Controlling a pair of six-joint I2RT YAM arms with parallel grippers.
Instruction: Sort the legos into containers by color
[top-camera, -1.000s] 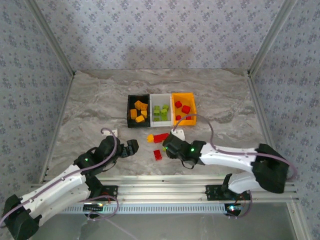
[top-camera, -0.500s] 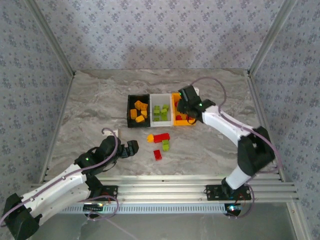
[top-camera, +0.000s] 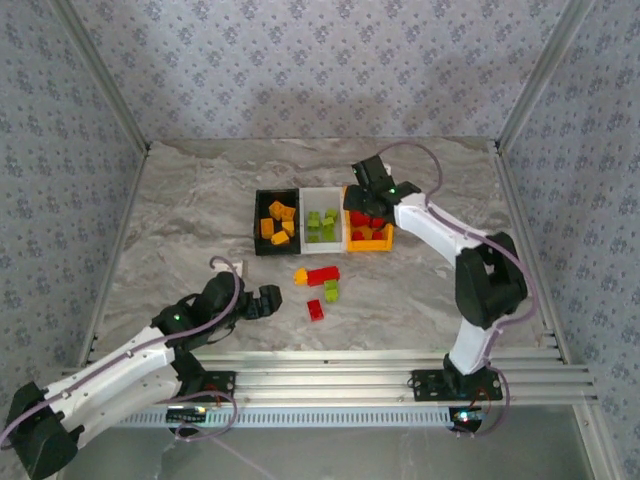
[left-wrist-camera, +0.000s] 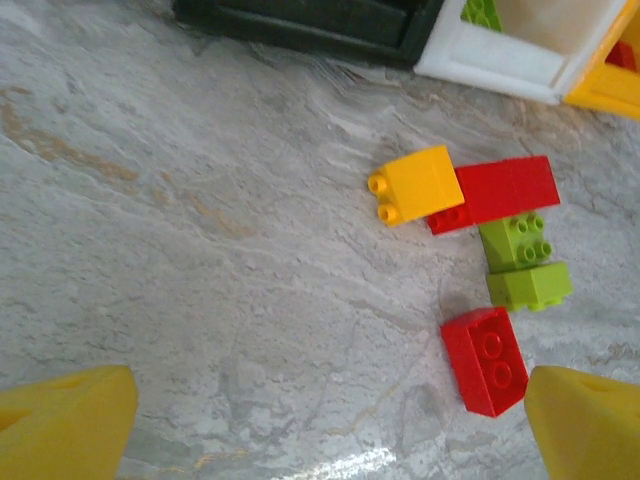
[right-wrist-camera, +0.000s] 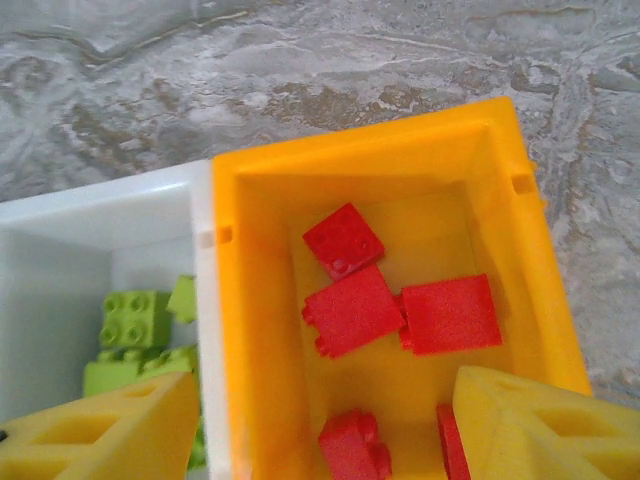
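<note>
Three joined containers stand mid-table: a black bin with orange legos, a white bin with green legos, and an orange bin with several red legos. My right gripper hangs over the orange bin, open, gripping nothing. In front of the bins lie loose legos: an orange one, a long red one, two green ones, and a small red one. My left gripper stands open just left of them, over bare table.
The marble table is walled by patterned panels on three sides. An aluminium rail runs along the near edge. The right arm arches over the table's right half. The corners of the black bin and the white bin lie beyond the loose bricks.
My right gripper swung from the loose pile up to the orange bin and its jaws opened. The left gripper barely shifted.
</note>
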